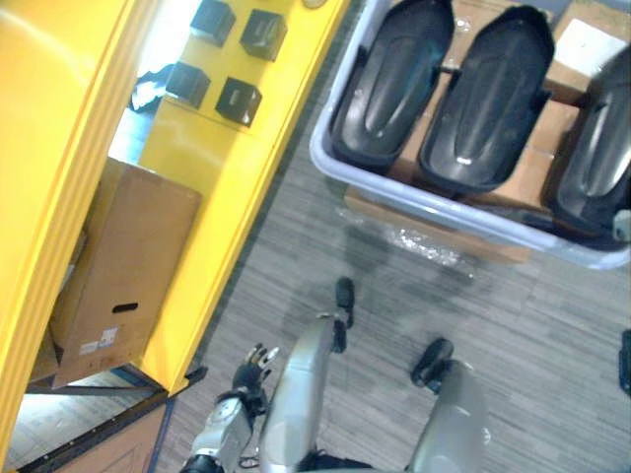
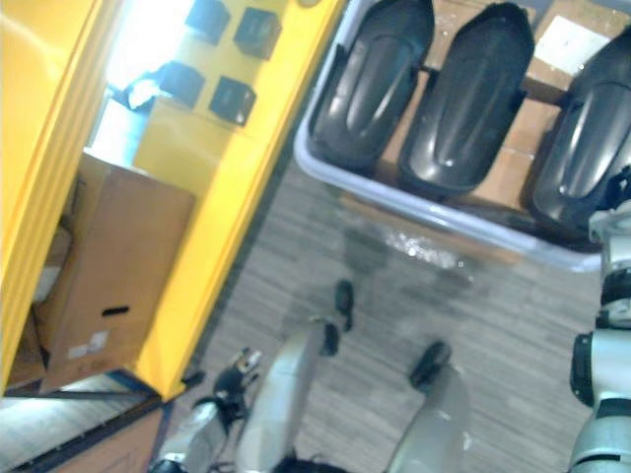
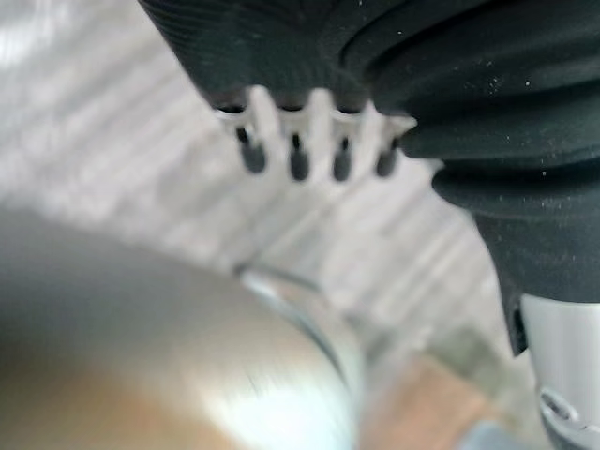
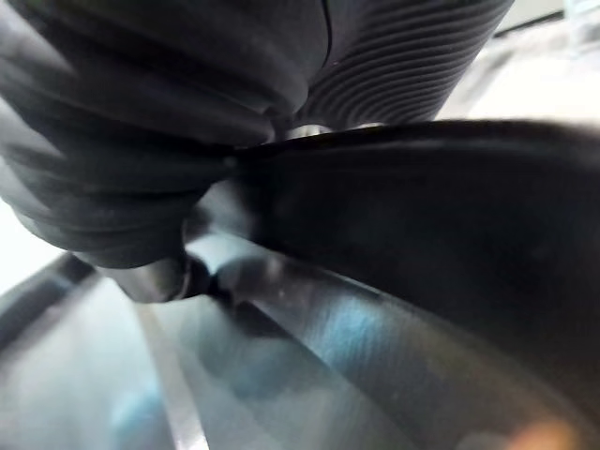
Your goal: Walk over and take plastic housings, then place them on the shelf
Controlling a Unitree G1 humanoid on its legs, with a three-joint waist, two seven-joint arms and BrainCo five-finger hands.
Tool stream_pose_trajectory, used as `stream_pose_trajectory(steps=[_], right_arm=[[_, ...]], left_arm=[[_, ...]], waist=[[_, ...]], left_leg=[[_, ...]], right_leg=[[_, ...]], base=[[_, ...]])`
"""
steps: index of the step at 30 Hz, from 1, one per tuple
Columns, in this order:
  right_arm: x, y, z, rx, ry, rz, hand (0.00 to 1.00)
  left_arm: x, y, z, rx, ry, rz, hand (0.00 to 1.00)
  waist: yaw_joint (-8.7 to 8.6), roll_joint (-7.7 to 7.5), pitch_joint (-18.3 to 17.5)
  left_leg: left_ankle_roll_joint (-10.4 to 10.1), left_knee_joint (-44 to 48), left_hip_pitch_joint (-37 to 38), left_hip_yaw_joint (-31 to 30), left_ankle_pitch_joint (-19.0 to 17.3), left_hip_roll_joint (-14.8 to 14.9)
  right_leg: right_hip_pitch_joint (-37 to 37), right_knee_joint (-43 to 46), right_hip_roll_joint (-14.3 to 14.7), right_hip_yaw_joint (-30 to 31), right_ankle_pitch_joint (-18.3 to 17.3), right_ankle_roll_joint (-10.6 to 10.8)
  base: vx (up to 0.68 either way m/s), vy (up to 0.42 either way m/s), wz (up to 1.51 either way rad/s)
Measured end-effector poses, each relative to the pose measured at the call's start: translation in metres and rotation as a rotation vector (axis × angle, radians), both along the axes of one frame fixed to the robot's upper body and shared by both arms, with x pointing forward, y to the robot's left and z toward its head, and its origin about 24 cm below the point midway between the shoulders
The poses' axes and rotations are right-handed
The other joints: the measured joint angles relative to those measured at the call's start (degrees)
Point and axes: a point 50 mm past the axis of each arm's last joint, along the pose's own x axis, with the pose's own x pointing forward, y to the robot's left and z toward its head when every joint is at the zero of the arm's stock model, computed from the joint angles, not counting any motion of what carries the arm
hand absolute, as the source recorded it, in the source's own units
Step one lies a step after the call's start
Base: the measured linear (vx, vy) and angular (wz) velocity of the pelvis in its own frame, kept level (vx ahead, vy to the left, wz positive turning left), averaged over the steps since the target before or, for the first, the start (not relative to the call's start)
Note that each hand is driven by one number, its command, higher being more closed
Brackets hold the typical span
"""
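Three black plastic housings lie side by side in a pale bin ahead of me: left housing, middle housing, right housing. My right arm comes up the right edge to the right housing. Up close, that housing's rim runs into my right hand, and the thumb presses on its inner face. My left hand hangs low beside me, fingers relaxed and holding nothing.
A yellow shelf unit stands close on my left, with small black blocks on it and a cardboard box below. Cardboard pieces lie under the housings. Grey striped floor lies between me and the bin.
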Motion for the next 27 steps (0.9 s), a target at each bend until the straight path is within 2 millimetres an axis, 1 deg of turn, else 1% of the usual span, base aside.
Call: stream_pose_trajectory(steps=[4,5,7,9,10,11,12,13,14,15,17,18,19,20,21,22,23,24,25,27], right_arm=[[0.003,0.006,-0.001,-0.047,-0.027,-0.028,1.0],[0.004,0.01,-0.002,-0.079,-0.045,-0.038,1.0],[0.006,0.016,-0.003,-0.113,-0.06,-0.039,1.0],[0.012,0.03,-0.003,-0.148,-0.098,-0.025,1.0],[0.013,0.033,-0.002,-0.152,-0.113,-0.022,1.0],[0.014,0.037,0.0,-0.165,-0.135,-0.024,1.0],[0.014,0.039,0.003,-0.183,-0.149,-0.028,1.0],[0.014,0.04,0.005,-0.191,-0.158,-0.029,1.0],[0.012,0.041,0.01,-0.201,-0.179,-0.03,1.0],[0.011,0.04,0.011,-0.207,-0.187,-0.032,1.0],[0.002,0.04,0.009,-0.239,-0.213,-0.045,1.0],[0.0,0.04,0.007,-0.247,-0.216,-0.044,1.0],[-0.003,0.046,0.001,-0.262,-0.232,-0.027,1.0],[-0.005,0.053,-0.001,-0.273,-0.249,-0.011,1.0],[-0.007,0.056,-0.003,-0.285,-0.262,-0.005,1.0],[-0.014,0.064,-0.008,-0.321,-0.281,0.012,1.0],[-0.016,0.071,-0.01,-0.342,-0.296,0.029,1.0],[-0.017,0.076,-0.011,-0.353,-0.305,0.041,1.0],[-0.02,0.082,-0.013,-0.379,-0.313,0.058,1.0],[-0.022,0.098,-0.013,-0.435,-0.353,0.111,1.0]], left_arm=[[0.009,0.004,0.006,-0.155,-0.034,0.121,0.0],[0.015,0.009,0.012,-0.248,-0.079,0.197,0.0],[0.022,0.014,0.022,-0.322,-0.137,0.266,0.0],[0.034,0.024,0.039,-0.371,-0.233,0.334,0.0],[0.036,0.026,0.042,-0.38,-0.251,0.346,0.0],[0.038,0.03,0.048,-0.378,-0.284,0.363,0.0],[0.04,0.033,0.053,-0.372,-0.313,0.379,0.0],[0.04,0.035,0.056,-0.371,-0.333,0.385,0.0],[0.041,0.038,0.065,-0.367,-0.376,0.39,0.0],[0.041,0.041,0.07,-0.362,-0.397,0.393,0.0],[0.041,0.052,0.097,-0.32,-0.498,0.425,0.0],[0.04,0.055,0.105,-0.302,-0.522,0.436,0.0],[0.037,0.063,0.121,-0.216,-0.574,0.456,0.0],[0.038,0.064,0.131,-0.164,-0.607,0.451,0.0],[0.038,0.065,0.137,-0.128,-0.628,0.443,0.0],[0.04,0.063,0.15,-0.044,-0.676,0.417,0.0],[0.041,0.061,0.159,-0.005,-0.703,0.395,0.0],[0.043,0.058,0.163,0.013,-0.716,0.379,0.0],[0.046,0.053,0.169,0.046,-0.737,0.347,0.0],[0.057,0.037,0.189,0.089,-0.814,0.258,0.0]], waist=[[0.12,-0.47,-0.03],[0.08,-0.79,0.05],[-0.21,-1.38,-0.03],[-0.53,-3.59,-0.17],[-0.65,-4.15,-0.1],[-0.84,-5.27,-0.07],[-0.99,-6.16,-0.09],[-1.1,-6.6,-0.08],[-1.19,-7.46,0.03],[-1.25,-7.97,0.02],[-1.66,-10.01,0.49],[-1.93,-10.59,0.29],[-2.59,-11.94,-0.46],[-2.91,-12.7,-1.25],[-2.98,-13.2,-1.82],[-3.6,-14.28,-3.3],[-4.24,-14.82,-4.0],[-4.37,-15.09,-4.5],[-4.51,-15.5,-5.74],[-5.39,-16.05,-8.0]], left_leg=[[-0.01,-0.29,1.44,-0.06,-0.01,0.3],[-0.01,-0.44,2.26,0.0,0.0,0.56],[-0.02,-0.69,3.17,-0.05,0.0,0.84],[-0.12,-1.83,5.2,-0.05,0.07,1.04],[-0.19,-2.16,5.95,-0.07,0.11,1.04],[-0.23,-2.93,7.53,-0.01,0.12,1.04],[-0.32,-3.76,9.07,0.03,0.11,0.93],[-0.42,-4.3,9.84,0.04,0.14,0.9],[-0.86,-5.51,11.3,0.11,0.22,0.9],[-1.04,-6.32,12.12,0.14,0.34,0.82],[-1.24,-10.01,16.43,0.25,1.46,0.32],[-1.29,-10.94,17.5,0.26,1.88,0.08],[-1.47,-13.45,20.29,0.47,2.56,-0.39],[-1.72,-14.73,21.43,0.73,2.81,-0.52],[-1.84,-15.65,22.09,0.91,2.99,-0.63],[-1.83,-18.12,23.66,1.11,3.69,-1.18],[-1.89,-19.7,24.78,1.36,4.25,-1.39],[-2.02,-20.75,25.65,1.57,4.55,-1.44],[-2.06,-22.35,26.67,2.02,4.92,-1.52],[-2.16,-26.66,30.62,2.58,6.25,-2.07]], right_leg=[[1.91,-0.81,0.23,-0.5,0.04,-0.01],[3.17,-1.58,0.88,-0.88,0.31,-0.03],[4.72,-2.63,1.14,-1.55,0.62,-0.06],[7.07,-4.05,1.91,-1.92,1.02,-0.01],[7.89,-4.65,1.93,-2.02,1.18,0.01],[9.61,-5.92,2.1,-2.19,1.45,0.1],[11.21,-7.5,2.39,-2.27,1.73,0.13],[12.03,-8.35,2.69,-2.3,1.95,0.08],[13.59,-10.19,3.22,-2.36,2.19,-0.19],[14.36,-11.11,3.46,-2.43,2.44,-0.21],[18.65,-15.11,4.06,-3.11,3.68,-0.07],[19.71,-16.11,4.11,-3.34,4.05,0.04],[22.31,-18.52,4.71,-3.55,5.3,0.54],[23.36,-20.0,4.96,-3.53,5.79,0.7],[23.86,-20.82,5.08,-3.54,6.03,0.7],[25.22,-22.72,5.24,-3.78,6.57,0.85],[26.05,-23.85,5.34,-3.84,7.3,0.88],[26.6,-24.65,5.51,-3.74,7.86,0.73],[27.02,-25.79,5.67,-3.5,8.57,0.79],[29.64,-28.07,5.83,-3.38,9.81,0.73]], base=[[0.0,-0.005,0.02],[0.0,0.0,0.0],[0.03,-0.018,0.04],[0.05,-0.025,0.03],[0.06,-0.022,0.0],[0.05,0.0,0.0],[0.04,0.009,-0.01],[0.04,0.001,-0.04],[0.04,0.003,-0.04],[0.06,-0.013,-0.02],[0.07,-0.018,0.04],[0.1,-0.022,0.05],[0.11,-0.047,-0.01],[0.11,-0.056,-0.06],[0.13,-0.067,-0.03],[0.13,-0.048,0.04],[0.11,-0.039,0.03],[0.08,-0.019,-0.08],[0.09,-0.017,-0.12],[0.12,-0.02,-0.11]])
